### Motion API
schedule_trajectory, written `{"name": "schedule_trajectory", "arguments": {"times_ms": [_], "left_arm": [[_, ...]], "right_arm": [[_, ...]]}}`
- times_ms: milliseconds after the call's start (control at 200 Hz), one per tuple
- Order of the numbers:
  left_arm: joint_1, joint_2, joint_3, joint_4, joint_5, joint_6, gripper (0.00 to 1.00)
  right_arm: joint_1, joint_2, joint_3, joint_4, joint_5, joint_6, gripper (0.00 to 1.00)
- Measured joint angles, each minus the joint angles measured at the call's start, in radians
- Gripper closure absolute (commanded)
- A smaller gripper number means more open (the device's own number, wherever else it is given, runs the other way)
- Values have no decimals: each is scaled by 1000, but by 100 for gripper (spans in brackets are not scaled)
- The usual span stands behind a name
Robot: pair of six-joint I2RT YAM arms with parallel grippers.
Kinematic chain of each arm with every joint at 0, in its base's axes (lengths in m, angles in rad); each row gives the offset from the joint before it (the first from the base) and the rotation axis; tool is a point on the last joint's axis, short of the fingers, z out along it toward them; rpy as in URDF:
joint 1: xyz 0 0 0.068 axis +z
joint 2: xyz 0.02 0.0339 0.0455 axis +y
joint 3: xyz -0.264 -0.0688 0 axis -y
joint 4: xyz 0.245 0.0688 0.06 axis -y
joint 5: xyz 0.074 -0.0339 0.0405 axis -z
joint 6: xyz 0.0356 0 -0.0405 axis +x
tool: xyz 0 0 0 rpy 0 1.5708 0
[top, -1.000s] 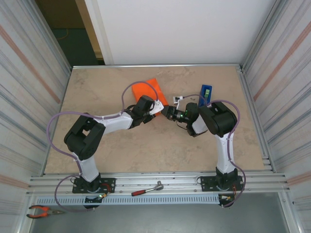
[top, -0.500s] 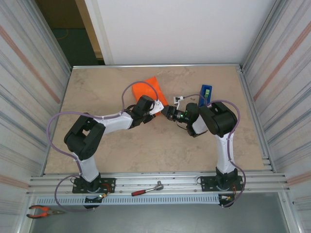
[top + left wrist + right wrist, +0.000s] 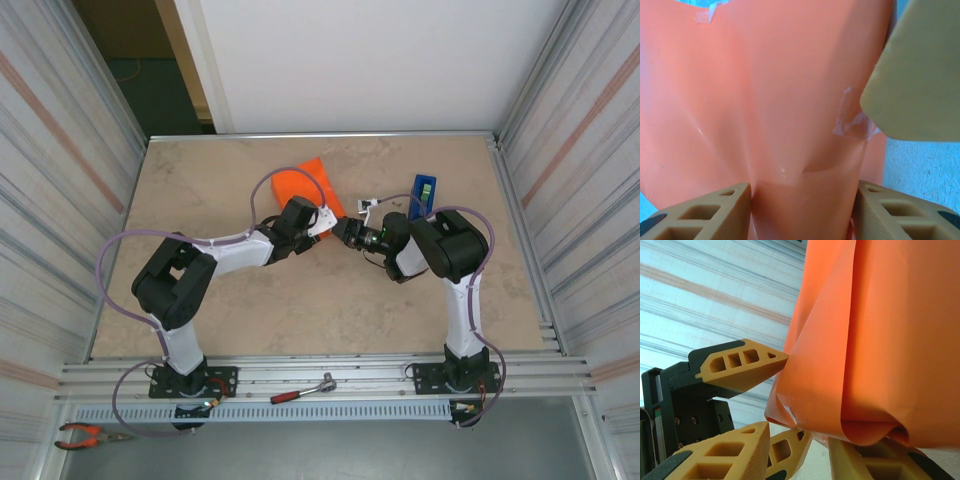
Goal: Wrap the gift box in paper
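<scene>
Right gripper stayed by the paper, grip I cannot tell | left gripper grasps the paper | wrapping seems nearly closed.

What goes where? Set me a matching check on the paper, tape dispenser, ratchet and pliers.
Things:
1 paper
2 tape dispenser
3 ratchet
4 pliers

Places:
A blue, on the right half of the table
B lying on the front rail
C orange, mid-table
D below the rail, far left

Pairs: 1-C, 2-A, 3-B, 4-D
</scene>
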Motion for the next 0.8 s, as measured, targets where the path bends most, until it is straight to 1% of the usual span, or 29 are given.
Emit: {"name": "schedule_trajectory", "arguments": {"times_ms": [421,802], "left_arm": [[0,0,2,-4,0,0,47],[0,0,4,-8,0,0,48]], "right_arm": [[1,-3,0,0,4,2,62],[6,-3,-13,7,35,10,62]]}}
